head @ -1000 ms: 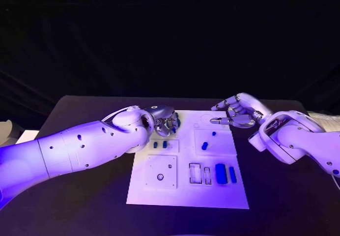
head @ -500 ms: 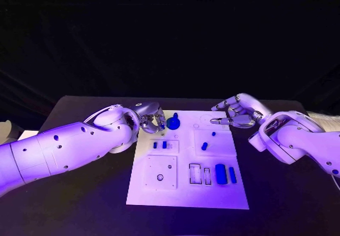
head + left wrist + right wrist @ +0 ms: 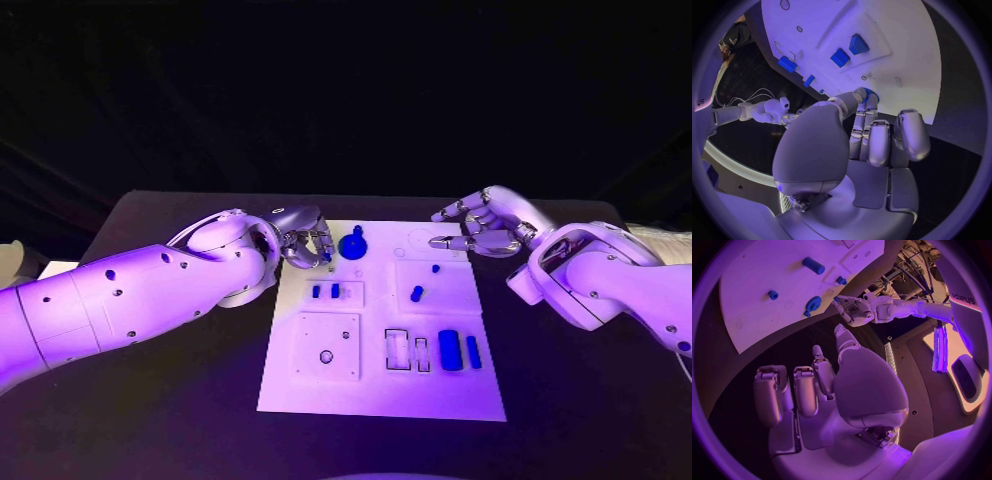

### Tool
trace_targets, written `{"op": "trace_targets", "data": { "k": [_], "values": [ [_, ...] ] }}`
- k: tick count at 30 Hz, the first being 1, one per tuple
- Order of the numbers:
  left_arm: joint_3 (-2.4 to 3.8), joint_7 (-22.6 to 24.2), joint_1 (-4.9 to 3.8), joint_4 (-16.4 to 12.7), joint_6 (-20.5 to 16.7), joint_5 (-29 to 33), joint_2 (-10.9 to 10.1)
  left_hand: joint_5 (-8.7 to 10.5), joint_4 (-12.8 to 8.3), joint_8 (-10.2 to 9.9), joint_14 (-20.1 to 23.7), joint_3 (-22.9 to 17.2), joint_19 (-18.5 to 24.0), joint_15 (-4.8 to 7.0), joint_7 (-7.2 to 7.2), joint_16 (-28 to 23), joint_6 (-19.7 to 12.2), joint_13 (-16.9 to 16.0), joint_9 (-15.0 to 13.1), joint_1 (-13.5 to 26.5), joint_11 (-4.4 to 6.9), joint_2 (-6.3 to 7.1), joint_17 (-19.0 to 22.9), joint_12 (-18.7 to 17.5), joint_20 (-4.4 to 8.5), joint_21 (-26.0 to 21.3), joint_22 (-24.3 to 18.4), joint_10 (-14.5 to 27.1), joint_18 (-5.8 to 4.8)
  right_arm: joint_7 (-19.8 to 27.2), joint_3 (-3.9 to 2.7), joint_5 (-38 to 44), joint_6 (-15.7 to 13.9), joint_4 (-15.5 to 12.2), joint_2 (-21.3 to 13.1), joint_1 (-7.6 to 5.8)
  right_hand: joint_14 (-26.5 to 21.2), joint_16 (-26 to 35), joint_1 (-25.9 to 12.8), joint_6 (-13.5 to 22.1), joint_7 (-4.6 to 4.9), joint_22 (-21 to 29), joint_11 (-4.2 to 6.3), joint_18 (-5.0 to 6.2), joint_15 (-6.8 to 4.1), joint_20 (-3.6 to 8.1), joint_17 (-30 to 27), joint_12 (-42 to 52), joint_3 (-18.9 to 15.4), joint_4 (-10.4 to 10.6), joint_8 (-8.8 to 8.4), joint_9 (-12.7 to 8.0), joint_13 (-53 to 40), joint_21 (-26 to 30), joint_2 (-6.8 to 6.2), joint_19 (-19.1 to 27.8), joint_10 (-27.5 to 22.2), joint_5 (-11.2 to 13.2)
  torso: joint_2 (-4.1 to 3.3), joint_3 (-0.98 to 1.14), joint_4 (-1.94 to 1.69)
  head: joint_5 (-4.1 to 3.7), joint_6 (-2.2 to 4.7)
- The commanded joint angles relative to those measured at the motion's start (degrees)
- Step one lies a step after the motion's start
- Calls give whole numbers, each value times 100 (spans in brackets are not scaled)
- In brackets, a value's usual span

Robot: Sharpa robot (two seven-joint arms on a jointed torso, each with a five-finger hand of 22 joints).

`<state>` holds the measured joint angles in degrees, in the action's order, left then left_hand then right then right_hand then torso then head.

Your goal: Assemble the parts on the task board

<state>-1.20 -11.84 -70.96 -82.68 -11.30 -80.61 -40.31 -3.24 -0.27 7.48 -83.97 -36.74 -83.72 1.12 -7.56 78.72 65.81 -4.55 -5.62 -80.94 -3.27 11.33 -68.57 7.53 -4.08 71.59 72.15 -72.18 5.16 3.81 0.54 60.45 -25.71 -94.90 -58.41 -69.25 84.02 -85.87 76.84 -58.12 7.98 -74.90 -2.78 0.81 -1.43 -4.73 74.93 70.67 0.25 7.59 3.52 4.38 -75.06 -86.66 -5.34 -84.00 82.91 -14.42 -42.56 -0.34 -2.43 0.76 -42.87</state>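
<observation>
The white task board [image 3: 382, 385] lies in the middle of the black table. A round blue part with a knob [image 3: 353, 245] stands near the board's far left corner, also in the right wrist view [image 3: 812, 305]. My left hand [image 3: 306, 245] hovers just left of it with its fingers partly bent, a small gap between fingertips and part, and holds a small blue peg. My right hand [image 3: 483, 225] hangs over the board's far right corner, its fingers loosely bent and nothing in them [image 3: 817, 385]. Several blue parts sit on the board, among them a pair [image 3: 326, 292] and a thick cylinder [image 3: 450, 350].
The board has a recessed square plate with a hole [image 3: 329, 347] and narrow slots [image 3: 405, 353] near its front. Bare black table [image 3: 159, 410] runs on both sides of the board. A pale object [image 3: 15, 262] lies at the table's left edge.
My left hand, which covered the round blue part a second ago, has drawn back to the left and left it standing on the board. The right hand has hardly moved.
</observation>
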Motion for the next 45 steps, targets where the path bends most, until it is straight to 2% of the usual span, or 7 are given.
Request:
{"op": "trace_targets", "data": {
  "k": [1,21,45],
  "values": [
    [-6,-18,-2,2,229,56,13,-34,-34,-22,-234,12,-10,20,-2,27,36,-3,-7,66,-18,-8,7,-35,-32,26,5,-26,-61,40,-1,16,65,-4,5,4,426,14,-22,1,-17,-942,-1,58,4,4,760,11,-33,0,28,5,-485,16,57,-287,-19,-21,-1,1,-1,3,-17],
    [-48,42,31,70,385,56,130,-32,-34,-28,-232,23,-9,22,3,26,47,-8,-7,89,-13,-5,19,-46,-33,29,11,-43,-62,42,-1,20,73,-8,20,4,426,14,-22,1,-17,-942,-1,58,4,4,760,11,-33,0,28,5,-485,16,57,-287,-19,-21,-1,2,1,-1,-60],
    [-95,-93,52,248,609,7,239,-27,-39,-47,-227,72,-2,28,17,27,59,-16,-4,137,-5,8,36,-79,-31,17,5,-62,-58,48,-1,20,92,-18,18,4,426,14,-22,1,-17,-942,-1,58,4,4,760,11,-33,0,28,5,-485,16,57,-287,-19,-21,5,2,-3,12,-78]
  ]
}}
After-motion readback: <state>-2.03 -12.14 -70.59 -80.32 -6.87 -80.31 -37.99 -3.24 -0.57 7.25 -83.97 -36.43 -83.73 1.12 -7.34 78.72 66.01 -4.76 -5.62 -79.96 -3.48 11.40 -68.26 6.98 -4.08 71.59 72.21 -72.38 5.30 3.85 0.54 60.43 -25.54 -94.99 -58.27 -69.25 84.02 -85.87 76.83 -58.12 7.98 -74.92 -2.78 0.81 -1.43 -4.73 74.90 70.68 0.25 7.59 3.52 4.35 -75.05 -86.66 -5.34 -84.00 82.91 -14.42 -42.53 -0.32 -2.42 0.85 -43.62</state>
